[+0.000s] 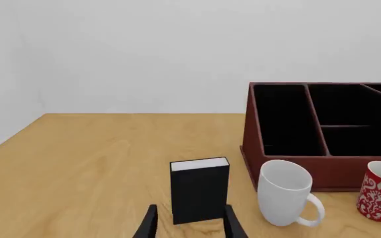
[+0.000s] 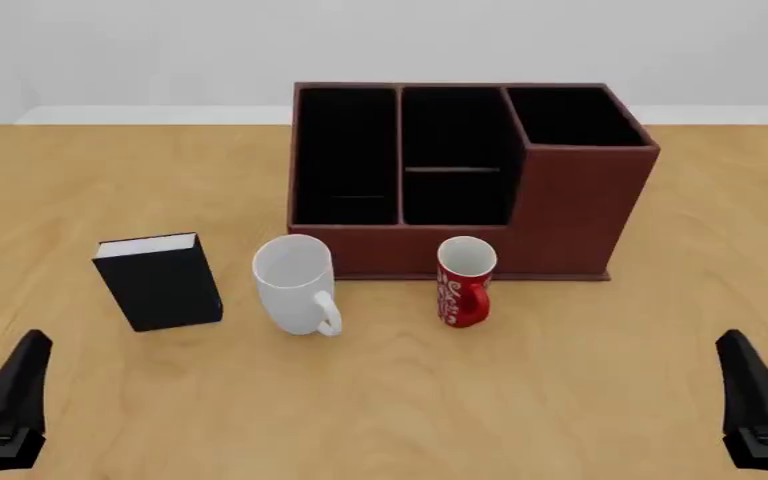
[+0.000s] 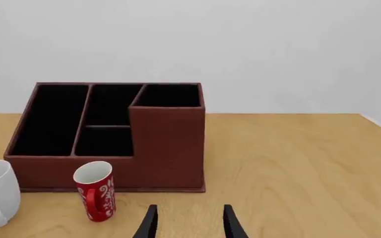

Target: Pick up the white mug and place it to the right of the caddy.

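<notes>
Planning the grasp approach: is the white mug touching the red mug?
Apart. The front view shows bare table between the white mug and the red mug.

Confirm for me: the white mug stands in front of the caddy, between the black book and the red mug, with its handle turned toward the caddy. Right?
Not quite. The white mug does stand in front of the caddy, between the black book and the red mug, but the front view shows its handle turned toward the near edge of the table, away from the caddy.
</notes>
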Controlling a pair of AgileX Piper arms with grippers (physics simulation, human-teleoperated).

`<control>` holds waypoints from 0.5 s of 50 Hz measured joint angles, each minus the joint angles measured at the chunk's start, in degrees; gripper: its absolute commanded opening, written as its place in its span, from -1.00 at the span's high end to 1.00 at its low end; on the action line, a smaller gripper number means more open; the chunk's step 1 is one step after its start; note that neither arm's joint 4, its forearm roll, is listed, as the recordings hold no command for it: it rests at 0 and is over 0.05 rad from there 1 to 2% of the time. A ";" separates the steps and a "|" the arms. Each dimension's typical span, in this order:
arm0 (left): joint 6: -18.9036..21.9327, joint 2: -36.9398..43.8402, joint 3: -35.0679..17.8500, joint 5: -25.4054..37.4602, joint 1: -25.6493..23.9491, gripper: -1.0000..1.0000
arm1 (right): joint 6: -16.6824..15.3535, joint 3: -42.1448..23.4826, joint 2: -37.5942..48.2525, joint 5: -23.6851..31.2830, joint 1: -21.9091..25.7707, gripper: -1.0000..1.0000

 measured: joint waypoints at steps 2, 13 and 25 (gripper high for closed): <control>0.00 0.05 -0.03 -0.01 0.00 -1.00 | -0.05 -0.05 0.04 -0.03 -0.01 -1.00; 0.00 0.21 -0.12 -0.05 0.00 -1.00 | -0.21 -0.15 0.06 -0.05 -0.07 -1.00; 0.00 0.27 -0.15 -0.07 0.00 -1.00 | 0.10 -0.90 0.07 0.29 0.40 -1.00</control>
